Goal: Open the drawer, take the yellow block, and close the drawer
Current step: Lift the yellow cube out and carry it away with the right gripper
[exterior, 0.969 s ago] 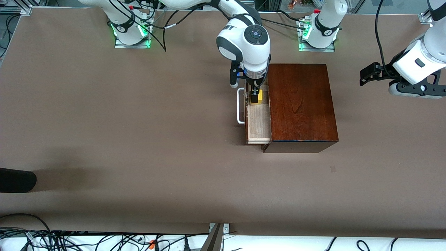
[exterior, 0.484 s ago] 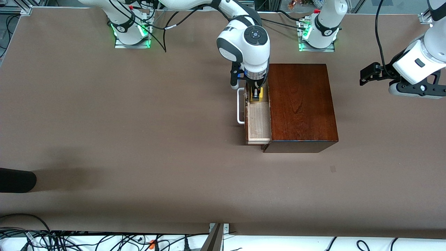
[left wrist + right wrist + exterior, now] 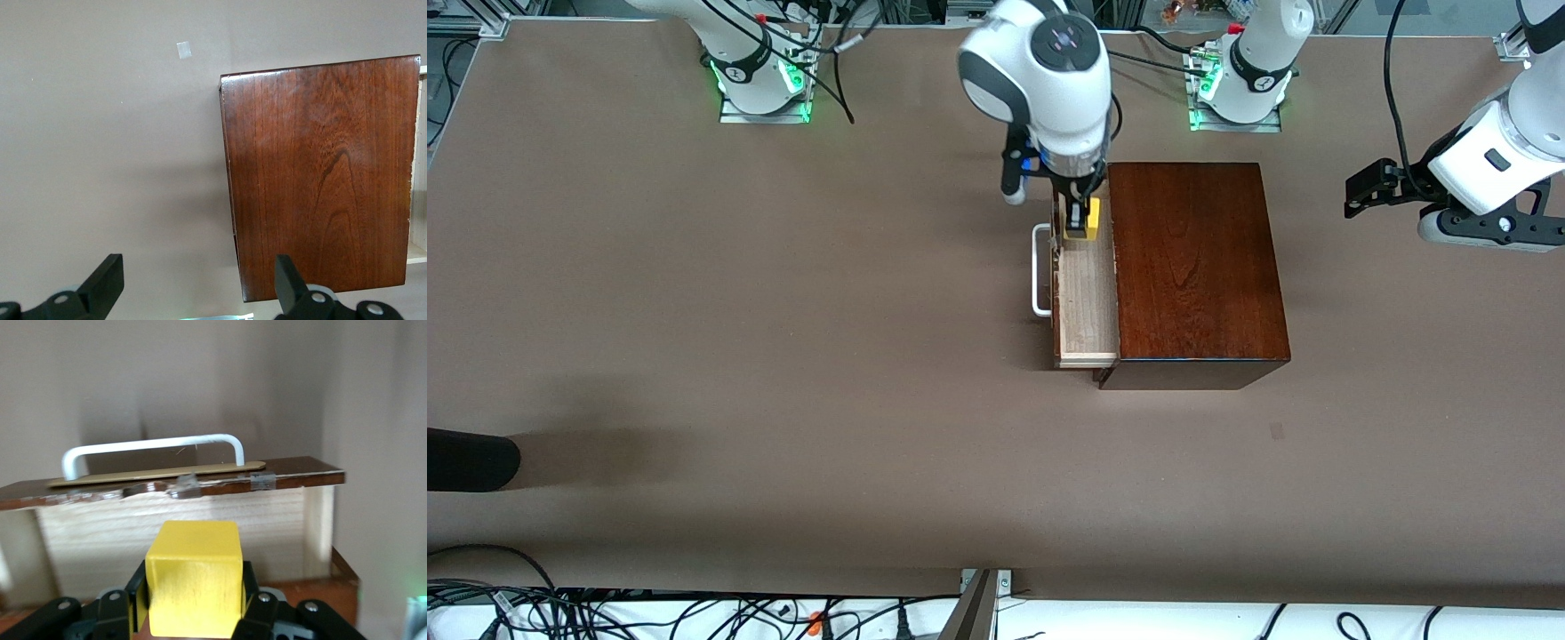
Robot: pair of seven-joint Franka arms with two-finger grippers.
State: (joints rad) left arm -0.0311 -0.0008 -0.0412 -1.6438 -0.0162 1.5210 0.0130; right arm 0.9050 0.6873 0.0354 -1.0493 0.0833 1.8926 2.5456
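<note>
Brown table (image 3: pixel 783 356) — cables (image 3: pixel 605 613) beneath

Little yellow block (image 3: pixel 1088 220) hangs pinched above the pulled-out drawer (image 3: pixel 1087 307), pale wood inside, white handle (image 3: pixel 1039 271) out front.

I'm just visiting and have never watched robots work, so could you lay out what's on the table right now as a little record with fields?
table: brown surface
wooden box: dark reddish-brown, toward the left arm's end of the table
drawer: pulled open, pale wood inside, white handle
yellow block: gripped in the right claw, lifted over the open drawer
right claw: shut on the yellow block
left claw: open, waiting in the air near the left arm's end of the table, holding nothing
task stage: block taken, drawer not yet closed
</note>
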